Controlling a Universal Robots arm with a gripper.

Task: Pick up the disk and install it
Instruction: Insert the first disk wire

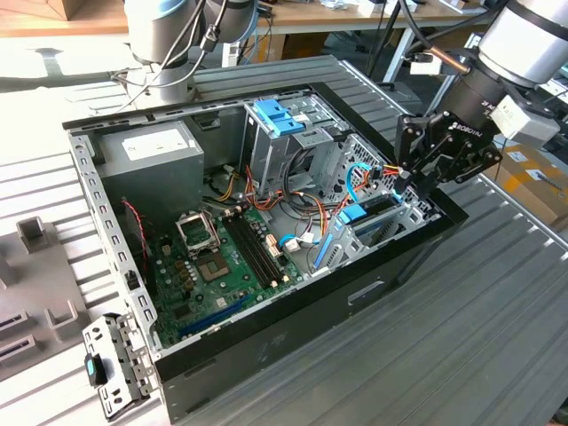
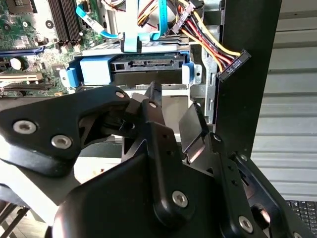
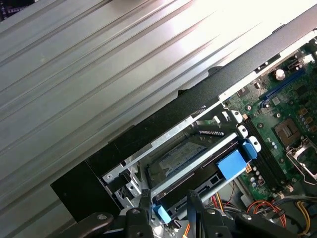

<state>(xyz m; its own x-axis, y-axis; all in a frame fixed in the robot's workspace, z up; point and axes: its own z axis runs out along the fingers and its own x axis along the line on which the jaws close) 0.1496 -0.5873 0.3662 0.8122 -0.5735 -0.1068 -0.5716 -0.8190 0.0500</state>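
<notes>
The disk [image 3: 181, 156] stands upright in the metal drive bay at the end of the open computer case [image 1: 293, 306], held in a blue carrier [image 3: 231, 162]. In the second wrist view its connector edge [image 2: 148, 64] faces up, with the blue carrier [image 2: 91, 69] around it. My gripper [image 1: 410, 182] hovers just above this bay on the exterior view's right. Both wrist views show its black fingers [image 2: 153, 106] apart, with nothing held in the gripper [image 2: 171, 111]. A small blue tab [image 3: 161, 213] of the bay lies below the gap of the gripper [image 3: 168, 198].
Red, yellow and orange cables with a black plug [image 2: 233, 62] hang beside the bay. The case holds a grey power supply [image 1: 151, 155], a motherboard [image 1: 222, 257] and a blue bracket [image 1: 280, 115]. A second arm's base [image 1: 164, 44] stands behind. A metal bracket [image 1: 111, 364] lies on the ribbed table.
</notes>
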